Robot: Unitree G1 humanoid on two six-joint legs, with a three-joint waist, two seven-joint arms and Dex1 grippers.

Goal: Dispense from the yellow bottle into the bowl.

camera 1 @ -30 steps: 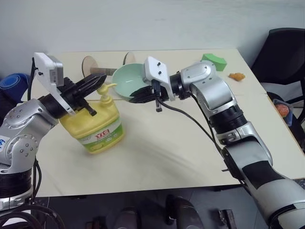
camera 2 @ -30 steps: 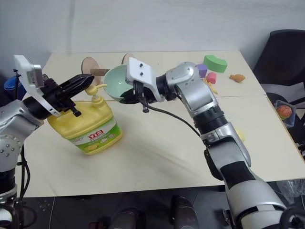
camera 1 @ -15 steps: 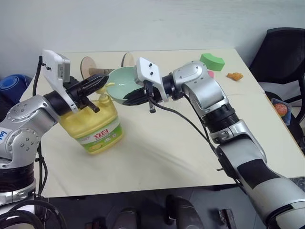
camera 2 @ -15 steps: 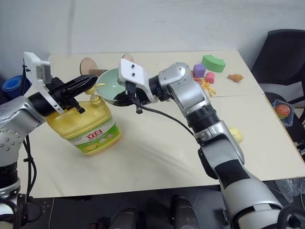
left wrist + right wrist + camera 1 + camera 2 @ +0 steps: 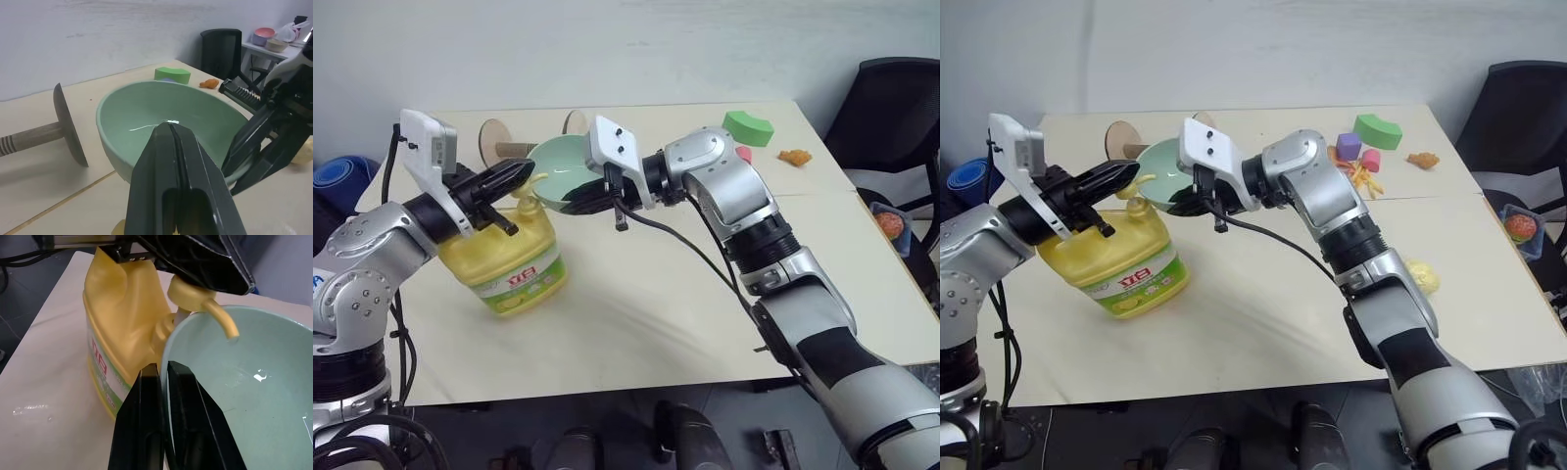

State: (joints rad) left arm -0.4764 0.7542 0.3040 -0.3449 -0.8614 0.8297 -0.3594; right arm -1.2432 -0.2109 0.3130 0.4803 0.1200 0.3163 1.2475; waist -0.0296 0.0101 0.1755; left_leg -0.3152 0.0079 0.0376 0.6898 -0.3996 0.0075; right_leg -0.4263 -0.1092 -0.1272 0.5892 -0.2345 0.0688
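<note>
Holding bowl (image 5: 560, 172) by rim, tilted under spout, w/ right gripper (image 5: 164, 382) clamped on it, left gripper (image 5: 514, 174) pinched closed resting on pump of yellow bottle (image 5: 505, 257) on table (image 5: 656, 294); risk: off-centre push tips bottle or soap misses bowl.

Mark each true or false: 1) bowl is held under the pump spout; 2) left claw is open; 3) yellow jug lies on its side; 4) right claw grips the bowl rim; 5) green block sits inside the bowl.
1) The small pale teal-green bowl sits under the spout of the large squat yellow plastic pump jug: true.
2) False: the left claw is shut, resting on the pump top.
3) False: it stands on the beige table, tilted.
4) The right claw pinches the rim: true.
5) False: the green block lies on the table's far side.
</note>
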